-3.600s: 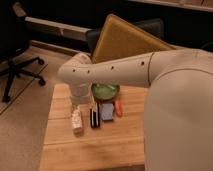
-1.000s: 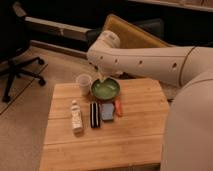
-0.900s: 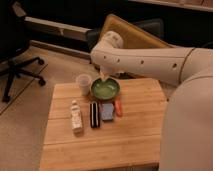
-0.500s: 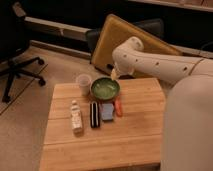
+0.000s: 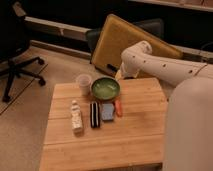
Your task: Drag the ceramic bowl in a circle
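The ceramic bowl (image 5: 105, 88), round and green with a pale inside, sits on the wooden table (image 5: 140, 135) near its back edge. My white arm reaches in from the right and bends down behind the bowl's right side. The gripper (image 5: 120, 75) is at the arm's end, just behind and right of the bowl's rim, mostly hidden by the arm. It holds nothing and stands open. The bowl is untouched.
A translucent plastic cup (image 5: 83, 83) stands just left of the bowl. In front of it lie a white bottle (image 5: 76, 116), a black bar (image 5: 94, 114), a blue packet (image 5: 107, 112) and an orange item (image 5: 119, 107). A yellow board (image 5: 125, 42) leans behind the table. An office chair (image 5: 17, 50) is at far left.
The arm has swung from above the bowl's left side over to its right and back. The bowl and the other items have not moved.
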`<act>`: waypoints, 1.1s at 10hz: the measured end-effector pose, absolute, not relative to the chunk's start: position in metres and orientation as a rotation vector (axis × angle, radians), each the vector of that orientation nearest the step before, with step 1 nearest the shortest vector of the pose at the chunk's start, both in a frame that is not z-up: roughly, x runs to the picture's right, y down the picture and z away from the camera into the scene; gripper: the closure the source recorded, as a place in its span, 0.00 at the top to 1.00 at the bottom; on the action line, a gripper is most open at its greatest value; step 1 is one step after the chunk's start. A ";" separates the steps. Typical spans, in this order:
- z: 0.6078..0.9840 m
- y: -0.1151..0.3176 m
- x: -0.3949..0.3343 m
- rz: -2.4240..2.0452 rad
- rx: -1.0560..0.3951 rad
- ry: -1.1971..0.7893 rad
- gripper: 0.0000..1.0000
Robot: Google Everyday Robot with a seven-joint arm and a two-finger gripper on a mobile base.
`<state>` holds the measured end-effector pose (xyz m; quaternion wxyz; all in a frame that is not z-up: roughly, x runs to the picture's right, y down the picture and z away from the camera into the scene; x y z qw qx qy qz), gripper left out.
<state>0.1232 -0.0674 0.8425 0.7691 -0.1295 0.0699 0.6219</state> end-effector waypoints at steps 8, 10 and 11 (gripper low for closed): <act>0.906 -0.019 0.116 1.300 -0.431 0.237 0.65; 0.931 -0.011 0.126 1.302 -0.483 0.260 0.65; 0.940 -0.008 0.131 1.303 -0.508 0.273 0.65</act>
